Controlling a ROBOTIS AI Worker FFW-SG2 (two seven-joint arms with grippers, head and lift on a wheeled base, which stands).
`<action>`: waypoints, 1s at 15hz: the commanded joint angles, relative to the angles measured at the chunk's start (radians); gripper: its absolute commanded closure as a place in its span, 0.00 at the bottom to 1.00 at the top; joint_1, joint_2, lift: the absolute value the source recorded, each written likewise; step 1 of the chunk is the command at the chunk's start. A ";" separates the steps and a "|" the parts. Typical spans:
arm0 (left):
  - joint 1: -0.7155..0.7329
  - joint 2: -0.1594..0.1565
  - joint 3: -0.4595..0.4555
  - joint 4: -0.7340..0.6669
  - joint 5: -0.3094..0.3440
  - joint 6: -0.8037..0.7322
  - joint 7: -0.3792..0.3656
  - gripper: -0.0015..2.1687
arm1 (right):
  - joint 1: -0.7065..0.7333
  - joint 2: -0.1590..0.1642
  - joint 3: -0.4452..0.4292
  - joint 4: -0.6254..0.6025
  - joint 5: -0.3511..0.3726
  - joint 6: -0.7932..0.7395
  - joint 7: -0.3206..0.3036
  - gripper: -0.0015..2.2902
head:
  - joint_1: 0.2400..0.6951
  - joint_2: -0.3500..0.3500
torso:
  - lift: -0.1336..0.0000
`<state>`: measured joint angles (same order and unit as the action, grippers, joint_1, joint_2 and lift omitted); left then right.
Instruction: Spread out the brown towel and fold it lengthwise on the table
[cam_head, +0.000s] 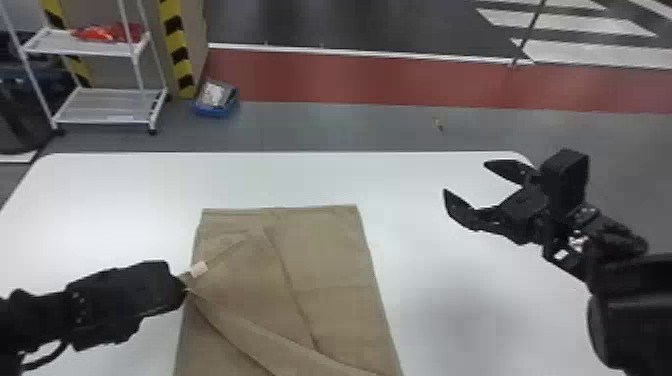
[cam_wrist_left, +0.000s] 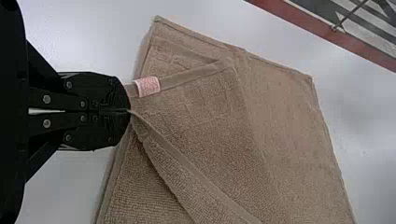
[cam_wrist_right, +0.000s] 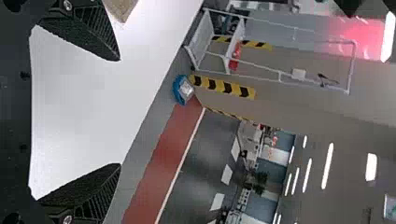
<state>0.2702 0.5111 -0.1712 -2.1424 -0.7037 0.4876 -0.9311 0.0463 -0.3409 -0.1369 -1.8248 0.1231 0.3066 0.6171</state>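
At the left, the left gripper is closed on the upper-layer edge of the brown towel, beside the sewn label. The towel lies on the white table, its top layer rucked diagonally; lining up the lengthwise fold seems in hand, though the near end is cut off. Next, lay that edge straight, release and smooth it. Farther right, the right gripper gapes wide, empty, above the table.

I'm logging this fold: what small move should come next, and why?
Probably ease the left gripper a little leftward: it holds the brown towel's edge beside the small tag, and from there the upper layer slants inward instead of lying along the towel's left side.
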 joint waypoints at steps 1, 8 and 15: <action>0.009 -0.003 0.004 -0.008 0.000 0.003 0.002 0.84 | -0.057 -0.055 0.119 0.006 0.239 0.000 0.033 0.03 | 1.00 0.36 | 0.07; 0.030 -0.029 0.001 -0.008 -0.008 0.006 -0.002 0.84 | -0.258 -0.110 0.447 0.173 0.624 -0.019 0.139 0.04 | 1.00 0.46 | 0.07; 0.055 -0.037 0.013 -0.016 -0.013 0.006 -0.002 0.84 | -0.460 -0.017 0.706 0.427 0.787 -0.031 0.136 0.10 | 1.00 0.55 | 0.07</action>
<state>0.3176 0.4748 -0.1639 -2.1560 -0.7155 0.4933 -0.9326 -0.3825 -0.3698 0.5267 -1.4391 0.8941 0.2737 0.7534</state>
